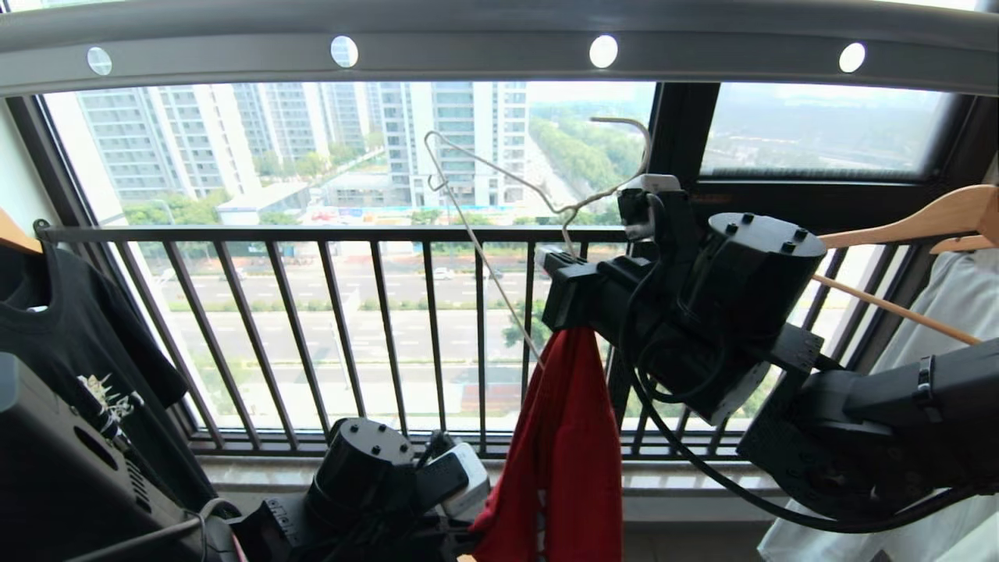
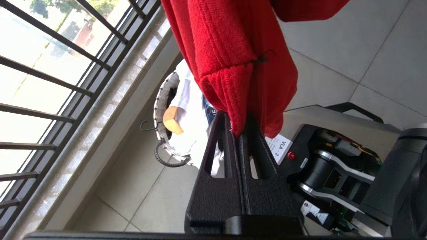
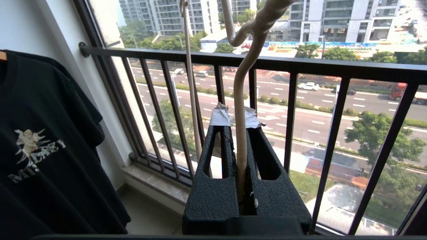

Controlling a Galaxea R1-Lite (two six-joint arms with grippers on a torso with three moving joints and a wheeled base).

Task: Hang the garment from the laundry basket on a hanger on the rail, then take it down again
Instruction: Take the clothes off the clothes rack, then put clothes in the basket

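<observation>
My right gripper (image 1: 558, 285) (image 3: 236, 123) is raised in front of the window, shut on one shoulder of the off-white wire hanger (image 1: 476, 234) (image 3: 240, 83). The hanger's hook is below the grey rail (image 1: 499, 55) and does not touch it. The red garment (image 1: 570, 437) (image 2: 233, 50) hangs bunched just under that gripper, which hides its top. My left gripper (image 2: 237, 123) is low down, shut on the garment's lower edge. The laundry basket (image 2: 160, 103) stands on the floor by the window sill.
A black printed T-shirt (image 1: 70, 343) hangs at the left. At the right, a white T-shirt (image 1: 936, 312) hangs on a wooden hanger (image 1: 897, 222). The black window railing (image 1: 312, 234) is close behind the hanger. The basket holds white cloth (image 2: 190, 116).
</observation>
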